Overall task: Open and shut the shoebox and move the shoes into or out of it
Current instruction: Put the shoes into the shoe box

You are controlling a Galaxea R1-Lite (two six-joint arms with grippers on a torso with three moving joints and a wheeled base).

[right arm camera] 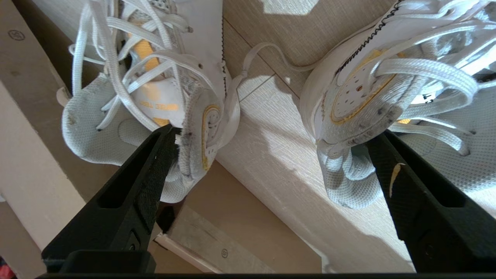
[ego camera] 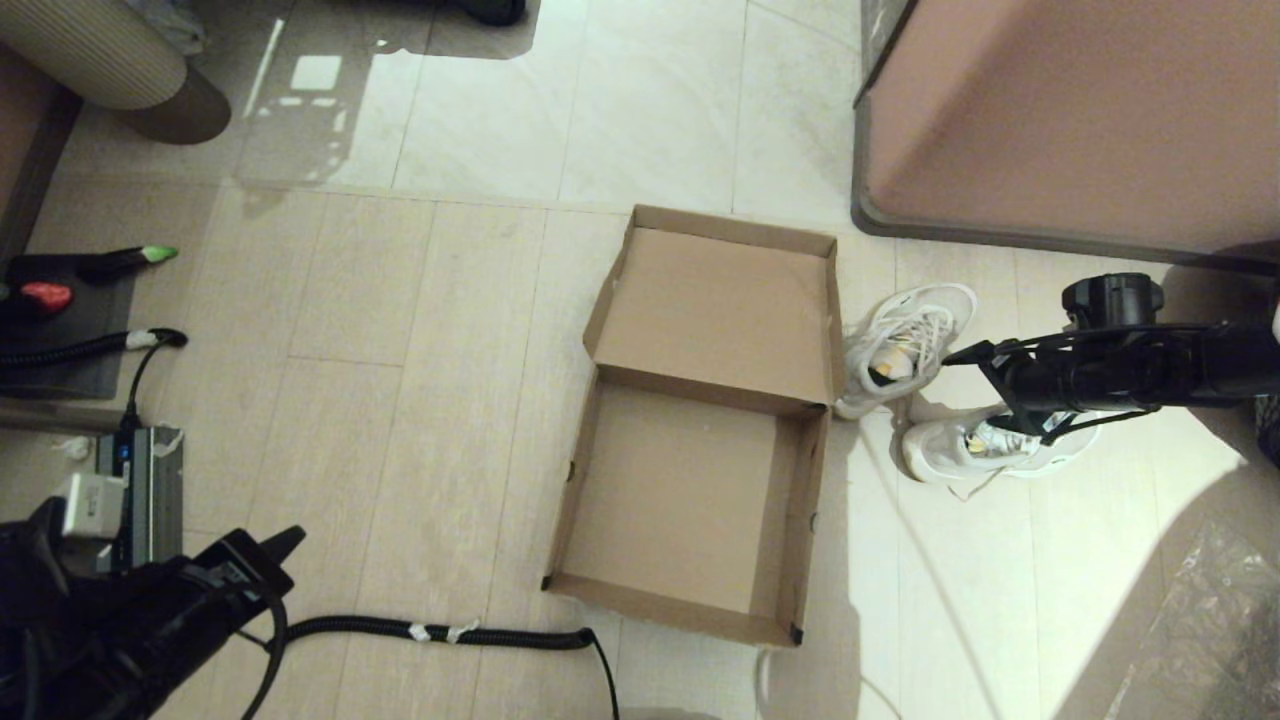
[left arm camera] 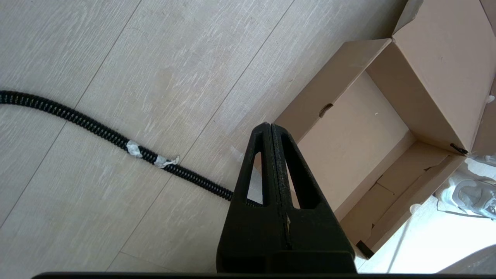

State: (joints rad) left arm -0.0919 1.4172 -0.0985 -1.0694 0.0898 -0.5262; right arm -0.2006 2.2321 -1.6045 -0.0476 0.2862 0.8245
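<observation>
The shoebox [ego camera: 690, 500] lies open on the floor in the middle of the scene, its hinged lid [ego camera: 720, 310] folded back flat on the far side, so the opening step looks done. Its tray holds nothing: bare cardboard shows across the whole bottom, and the lid is bare as well. The 2 shoes [ego camera: 950, 400] sit on the floor just to the right of the box, outside it, one near the lid's right edge [ego camera: 905, 350] and the other a little nearer [ego camera: 960, 450], both with loose white laces. What seems left is to lift each shoe into the tray and then fold the lid shut. The right gripper [right arm camera: 271, 143] is over the pair with its fingers spread wide and holding nothing; in the right wrist view one fingertip lies by the collar of one shoe and the other by the second shoe, with floor between them, though I cannot tell whether either tip touches fabric. The left gripper [left arm camera: 271, 130] is parked high at the near left, fingers pressed together and empty, above a black ribbed cable [ego camera: 440, 632] that runs along the floor near the box's front corner.
</observation>
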